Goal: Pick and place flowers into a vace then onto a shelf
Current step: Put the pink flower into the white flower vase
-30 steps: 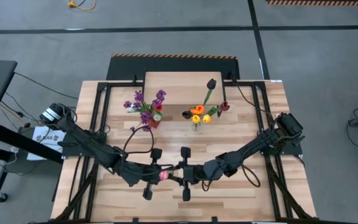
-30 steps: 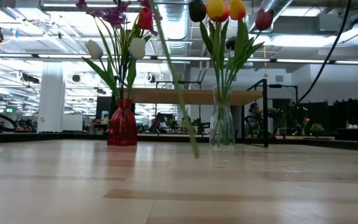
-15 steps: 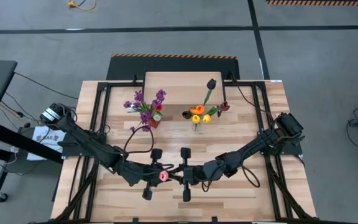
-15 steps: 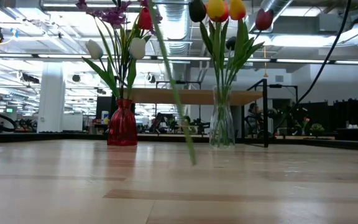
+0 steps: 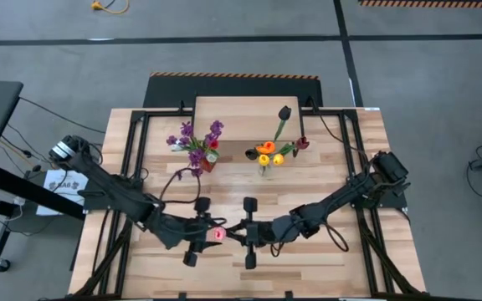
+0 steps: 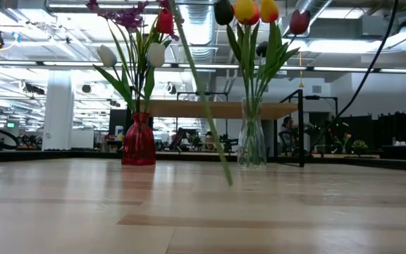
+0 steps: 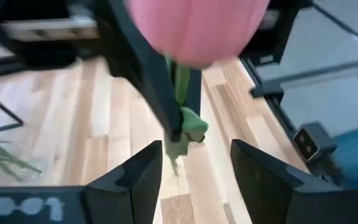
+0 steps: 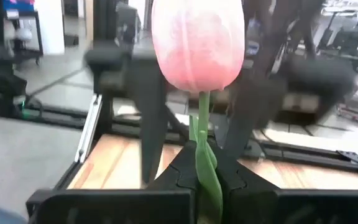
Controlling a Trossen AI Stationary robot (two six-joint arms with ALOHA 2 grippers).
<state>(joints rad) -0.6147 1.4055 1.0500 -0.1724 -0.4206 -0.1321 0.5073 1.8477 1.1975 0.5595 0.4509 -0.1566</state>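
Note:
A pink tulip (image 5: pixel 218 236) stands head up over the table's near middle, with my right gripper (image 5: pixel 233 235) shut on its green stem. My left gripper (image 7: pixel 194 180) is open just to the tulip's left. Its fingers stand apart on either side of the stem without touching it. In the low view the stem (image 6: pixel 206 116) hangs slanting. A red vase (image 6: pixel 139 141) holds purple sprigs and pale tulips. A clear glass vase (image 6: pixel 251 137) holds yellow, orange and dark tulips. Both vases stand on the tabletop in front of the shelf (image 5: pixel 245 121). My right gripper pinches the tulip's stem (image 8: pixel 202 146) between its two fingers, a little below the pink head, where a leaf wraps the stem. The fingers come level from the table's right and lie across the stem. The flower is upright and its lower stem end (image 6: pixel 229 180) hangs clear of the table.
The two vases (image 5: pixel 208 159) (image 5: pixel 264 163) stand side by side at the table's far middle, with tall flowers rising from them. Black frame rails (image 5: pixel 132 167) run along the table's left and right sides. Bare planks (image 5: pixel 308 267) lie near the front edge.
My left gripper has opened, let go of the tulip and drawn back a little toward the table's left edge. The tulip stays upright in my right gripper, which has kept its place. The stem's hanging lower end has swung slightly sideways.

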